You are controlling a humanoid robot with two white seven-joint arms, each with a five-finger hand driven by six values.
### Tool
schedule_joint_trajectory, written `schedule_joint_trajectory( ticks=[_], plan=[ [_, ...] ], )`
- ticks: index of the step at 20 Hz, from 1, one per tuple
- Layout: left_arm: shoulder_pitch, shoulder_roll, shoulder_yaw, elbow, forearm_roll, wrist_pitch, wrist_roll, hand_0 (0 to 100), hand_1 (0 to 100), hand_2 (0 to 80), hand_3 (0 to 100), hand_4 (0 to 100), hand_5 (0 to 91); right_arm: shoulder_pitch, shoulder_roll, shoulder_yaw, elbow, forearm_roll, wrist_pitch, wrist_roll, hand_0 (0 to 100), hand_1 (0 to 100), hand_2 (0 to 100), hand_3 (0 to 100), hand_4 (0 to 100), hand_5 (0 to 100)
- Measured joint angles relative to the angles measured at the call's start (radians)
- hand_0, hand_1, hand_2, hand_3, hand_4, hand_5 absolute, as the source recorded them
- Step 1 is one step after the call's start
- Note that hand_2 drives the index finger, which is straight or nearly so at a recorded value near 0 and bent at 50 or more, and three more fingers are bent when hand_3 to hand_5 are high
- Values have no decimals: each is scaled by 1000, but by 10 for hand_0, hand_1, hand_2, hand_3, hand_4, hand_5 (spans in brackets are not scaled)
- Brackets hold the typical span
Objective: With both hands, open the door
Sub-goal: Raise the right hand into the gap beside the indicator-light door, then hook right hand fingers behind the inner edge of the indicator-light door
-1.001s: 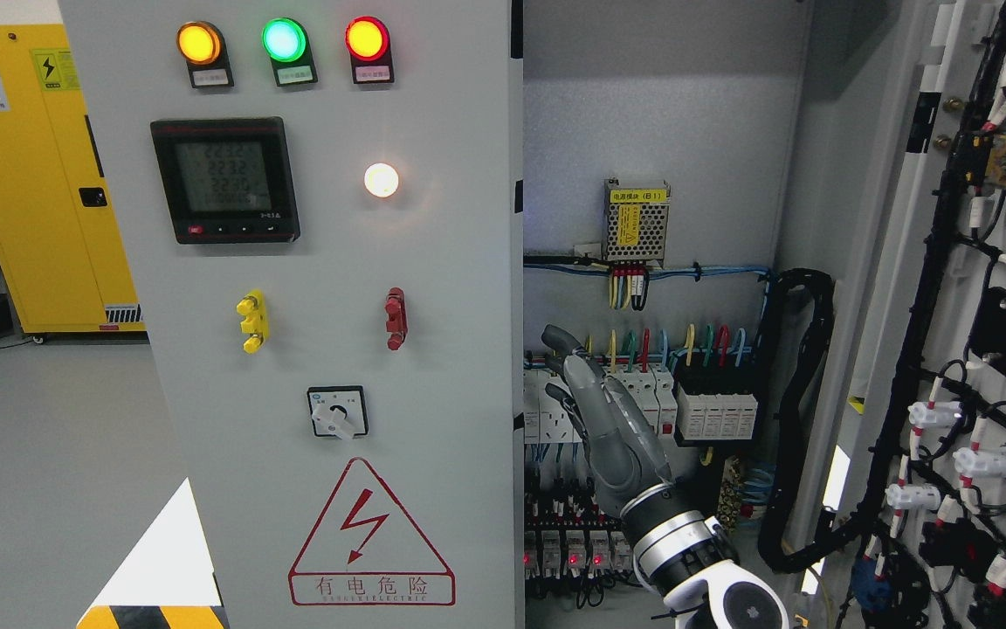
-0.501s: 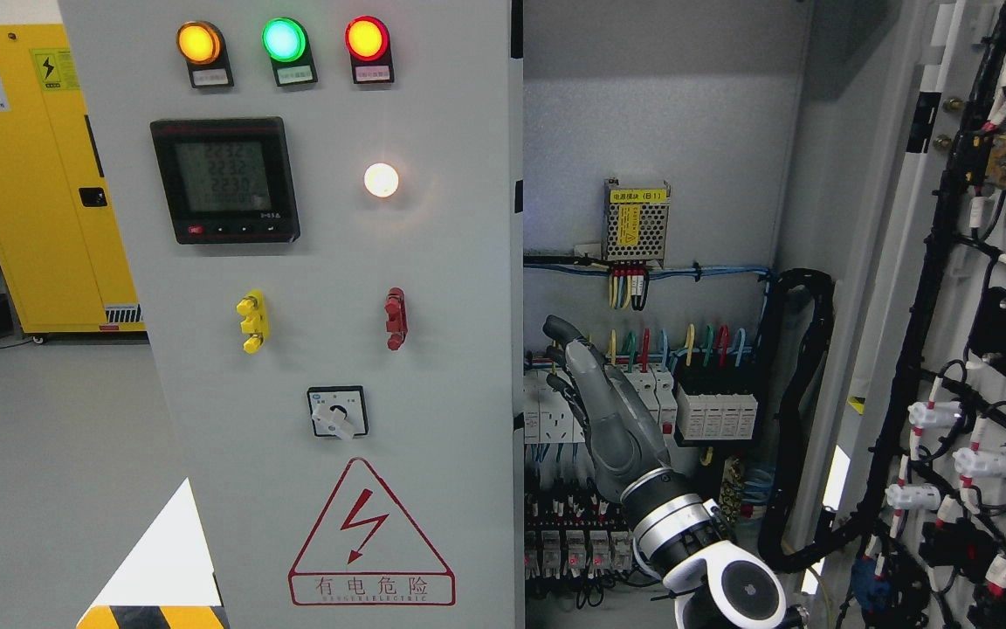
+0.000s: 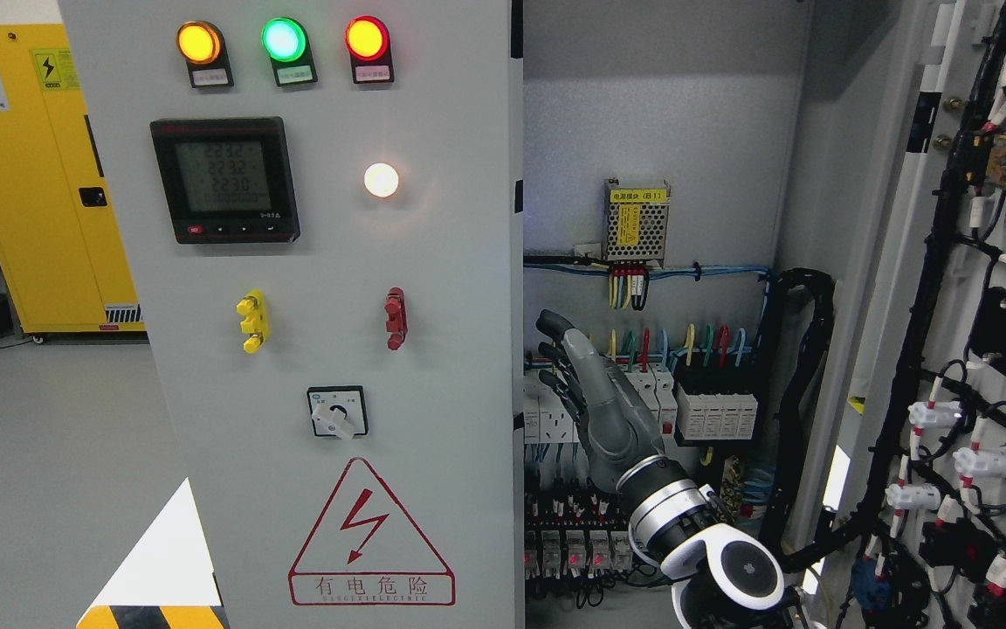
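Since the earlier frame, right hand (image 3: 595,393) has shifted slightly left toward the edge of the left door (image 3: 328,349), wrist at about the same height. Fingers (image 3: 555,328) are extended and relaxed, holding nothing, near the edge. Left door stands closed; right door (image 3: 974,349) is swung open, leaving the cabinet interior (image 3: 651,131) clear.

right hand (image 3: 595,397) raised from the lower right on a silver wrist (image 3: 664,511), grey fingers (image 3: 555,328) extended together, holding nothing.
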Motion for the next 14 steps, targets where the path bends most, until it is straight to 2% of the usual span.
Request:
schedule_joint_trajectory(
  ticks=[10,14],
  plan=[
    [0,-2,0,0,0,0,0,0,0,0,0,0,0,-35,-1,-13,38,-37,23,97,201,122,0,0,0,0],
    [0,-3,0,-1,0,0,0,0,0,0,0,0,0,-54,-2,-24,64,-45,24,119,201,122,0,0,0,0]
  ],
)
